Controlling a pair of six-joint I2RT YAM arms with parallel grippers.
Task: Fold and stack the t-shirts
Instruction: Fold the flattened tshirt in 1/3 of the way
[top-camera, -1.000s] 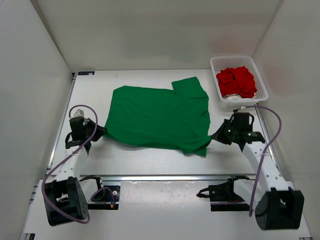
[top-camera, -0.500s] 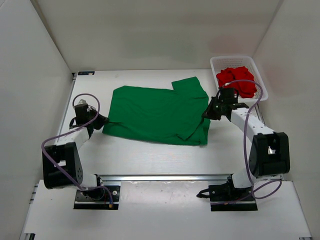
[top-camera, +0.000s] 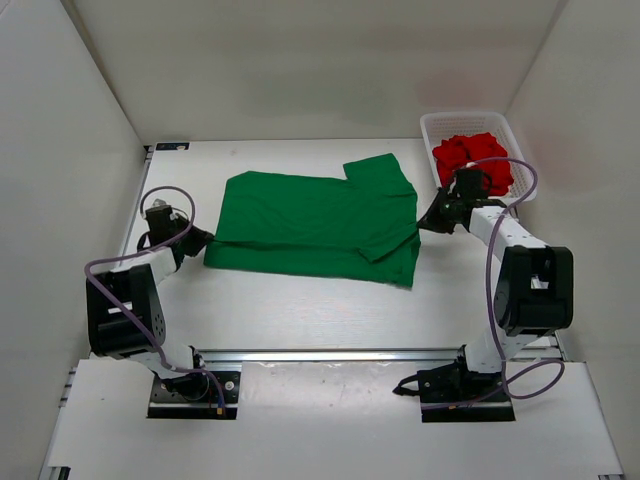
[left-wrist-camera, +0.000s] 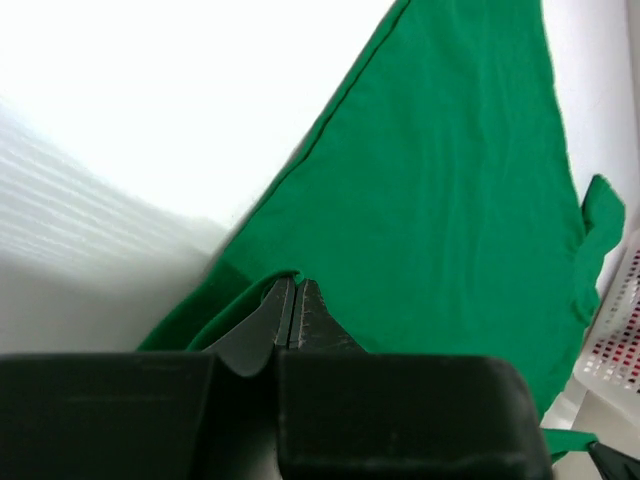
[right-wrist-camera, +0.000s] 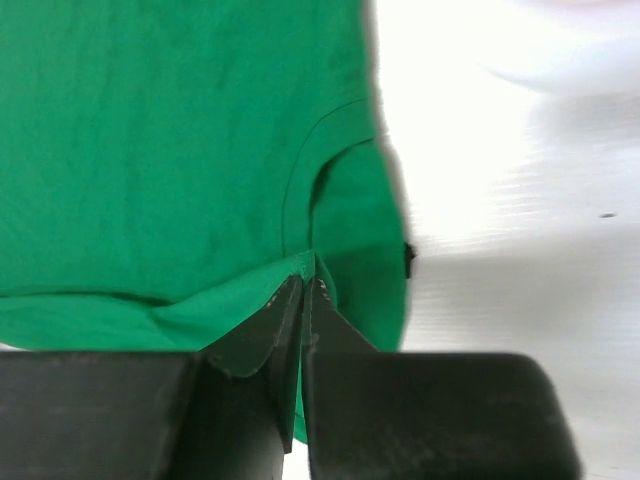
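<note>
Green t-shirt (top-camera: 315, 225) mid first fold, left pincer (left-wrist-camera: 292, 300) clamped on its hem and right pincer on its shoulder; red t-shirt (top-camera: 473, 160), in the 1 o'clock basket (top-camera: 470, 116), unfolded.

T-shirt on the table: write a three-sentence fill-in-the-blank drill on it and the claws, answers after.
The t-shirt spread on the table is bright ____.
The left claw and the right claw are both ____ on its cloth.
The red t-shirt lies in the white mesh ____.
Missing: green; shut; basket.
</note>
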